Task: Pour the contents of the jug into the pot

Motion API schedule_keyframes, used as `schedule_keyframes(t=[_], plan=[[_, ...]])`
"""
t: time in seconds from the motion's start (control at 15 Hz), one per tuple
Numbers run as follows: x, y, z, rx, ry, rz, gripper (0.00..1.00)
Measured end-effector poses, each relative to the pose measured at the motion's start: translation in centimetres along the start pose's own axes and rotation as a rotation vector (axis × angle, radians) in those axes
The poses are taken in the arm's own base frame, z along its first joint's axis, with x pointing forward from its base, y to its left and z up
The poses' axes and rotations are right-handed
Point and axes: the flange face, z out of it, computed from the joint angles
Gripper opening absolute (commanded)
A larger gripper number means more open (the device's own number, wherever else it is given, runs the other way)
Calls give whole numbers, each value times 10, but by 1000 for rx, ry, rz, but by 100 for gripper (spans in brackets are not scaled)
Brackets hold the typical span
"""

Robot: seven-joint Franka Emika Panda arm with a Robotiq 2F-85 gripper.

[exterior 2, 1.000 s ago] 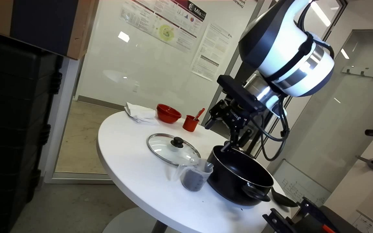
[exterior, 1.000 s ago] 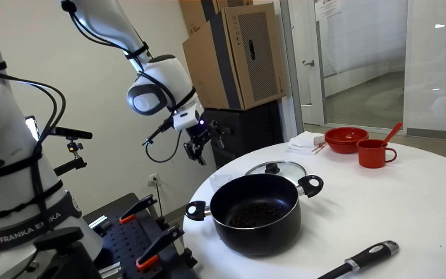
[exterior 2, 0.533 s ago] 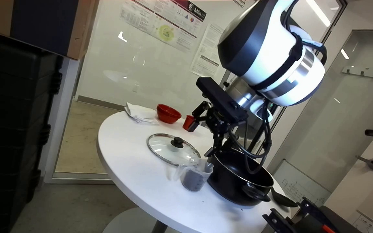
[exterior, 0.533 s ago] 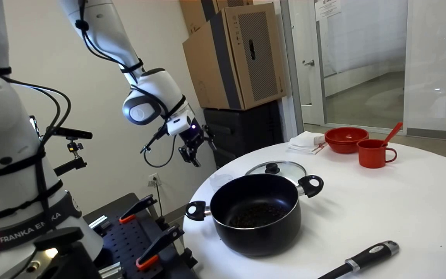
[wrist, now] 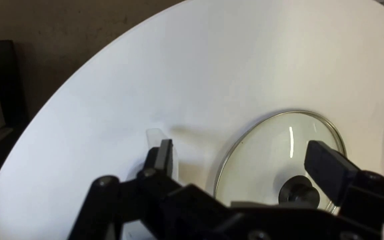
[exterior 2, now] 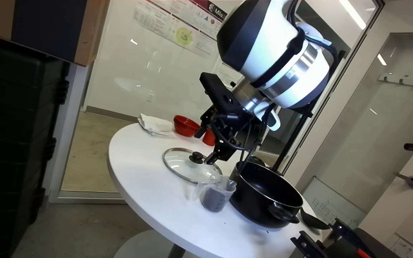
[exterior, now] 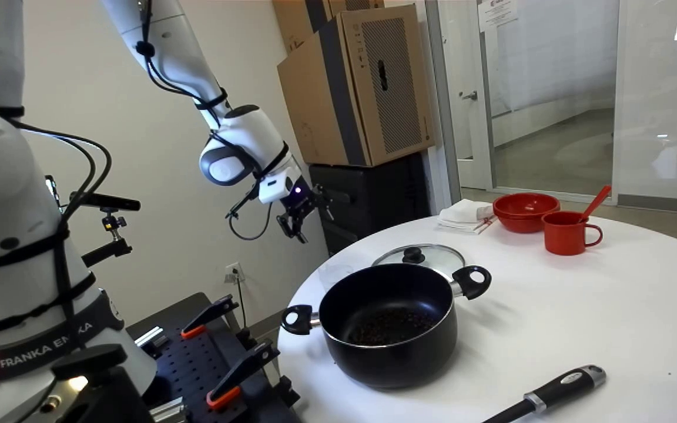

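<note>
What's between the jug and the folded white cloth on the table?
The glass lid lies between the jug and the folded white cloth in an exterior view; the wrist view shows that too.

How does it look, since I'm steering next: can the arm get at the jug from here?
Probably yes: the gripper hangs open over the table, with nothing seen between it and the jug, though the pot crowds one side.

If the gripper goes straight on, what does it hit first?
The gripper would likely meet the glass lid, or tabletop beside it; depth is unclear, and one finger overlaps the jug in the wrist view.
</note>
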Motion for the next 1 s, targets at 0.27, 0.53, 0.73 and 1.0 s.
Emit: schedule_keyframes(t=[0.27, 0.53, 0.73, 1.0], plan=[[32, -5, 24, -26, 42, 189, 100], [35, -2, 30, -36, 50, 192, 100], [35, -2, 29, -36, 49, 190, 100], [41, 8, 32, -57, 66, 190, 100]])
